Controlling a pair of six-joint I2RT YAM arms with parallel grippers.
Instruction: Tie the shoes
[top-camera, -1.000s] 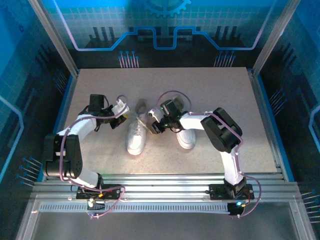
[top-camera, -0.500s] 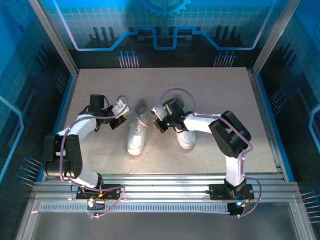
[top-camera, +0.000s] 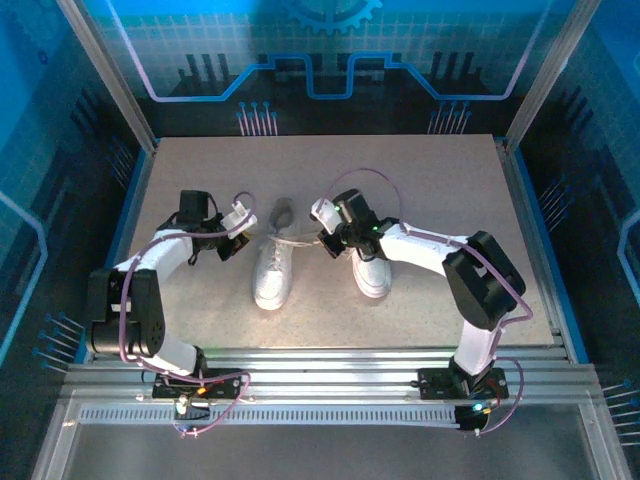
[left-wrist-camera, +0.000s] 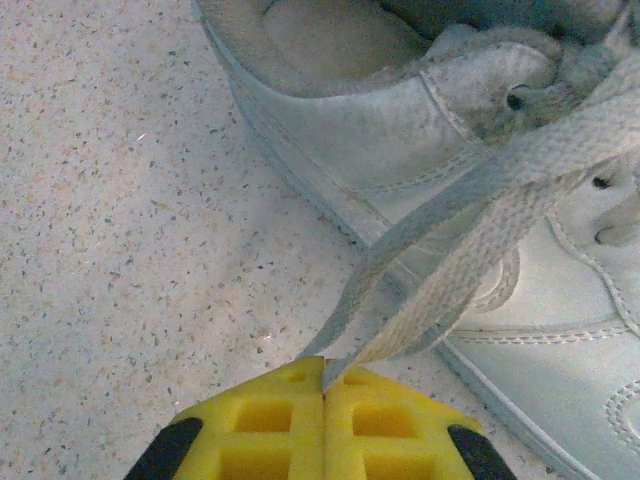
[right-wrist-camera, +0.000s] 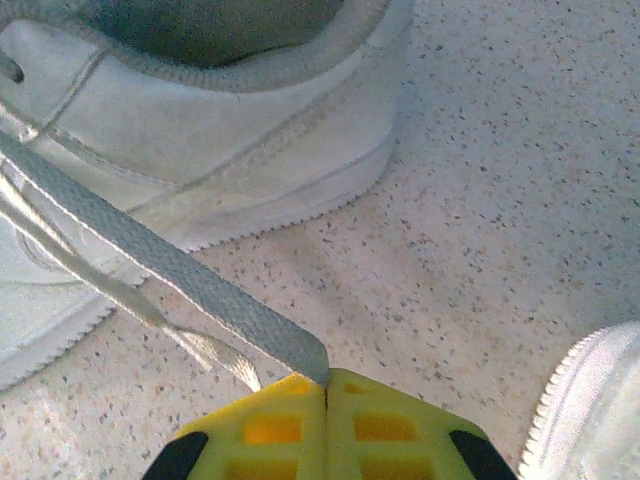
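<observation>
Top external: laces (top-camera: 300, 240) join shoe (top-camera: 270, 275) to left gripper (top-camera: 238, 230), right gripper (top-camera: 326, 241).

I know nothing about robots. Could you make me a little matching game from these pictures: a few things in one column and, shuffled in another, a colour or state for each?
Things:
1. left shoe
2. right shoe
3. pads of the jaws
4. table

Colours or states:
A. speckled beige
B. yellow
C. partly under the right arm
D. a lace clamped in each arm's jaws, drawn out to the sides

Pairs: 1-D, 2-C, 3-B, 4-A
</observation>
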